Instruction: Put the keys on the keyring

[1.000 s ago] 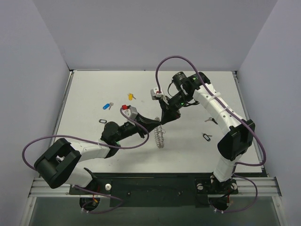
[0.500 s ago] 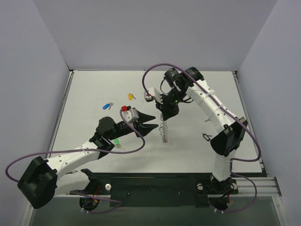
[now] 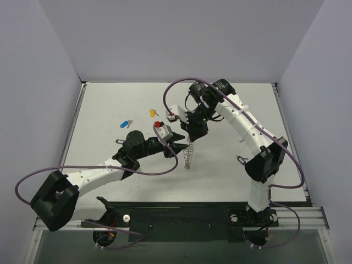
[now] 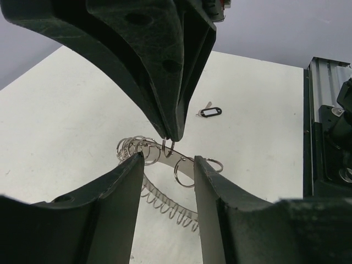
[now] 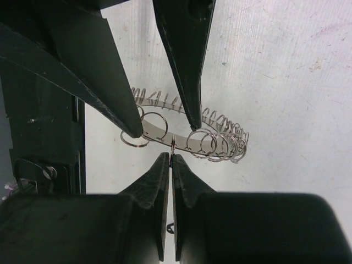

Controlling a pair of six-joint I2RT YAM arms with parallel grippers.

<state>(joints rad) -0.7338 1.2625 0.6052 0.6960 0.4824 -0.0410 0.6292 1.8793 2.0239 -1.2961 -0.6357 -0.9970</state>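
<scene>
A white table (image 3: pixel 99 104) is seen from above, with two robot arms reaching in from its near edge and meeting near the middle.

The right gripper (image 3: pixel 190 137) points down, its jaws clenched on a small loop at the top edge of the keyring (image 3: pixel 188 154). The ring is a silvery band of coil-like metal carrying many small wire loops. It hangs from that grip, on edge, near the centre of the table.

In the right wrist view, the right gripper (image 5: pixel 171 158) has its fingers pressed together, and the loop sticks out from between the tips. The keyring (image 5: pixel 220 144) stretches sideways just beyond them.

The left gripper (image 3: pixel 179 144) comes in from the left with its jaws parted, grasping nothing. In the left wrist view, the left gripper (image 4: pixel 168 162) has its parted fingertips in front of the keyring (image 4: pixel 184 165), which extends past both. Whether they touch it is unclear.

Two keys lie loose on the table, well away from the ring, toward the far left: a blue key (image 3: pixel 126 123) and a yellow key (image 3: pixel 153 113). A black tag (image 3: pixel 241 160) lies to the right of the ring.
</scene>
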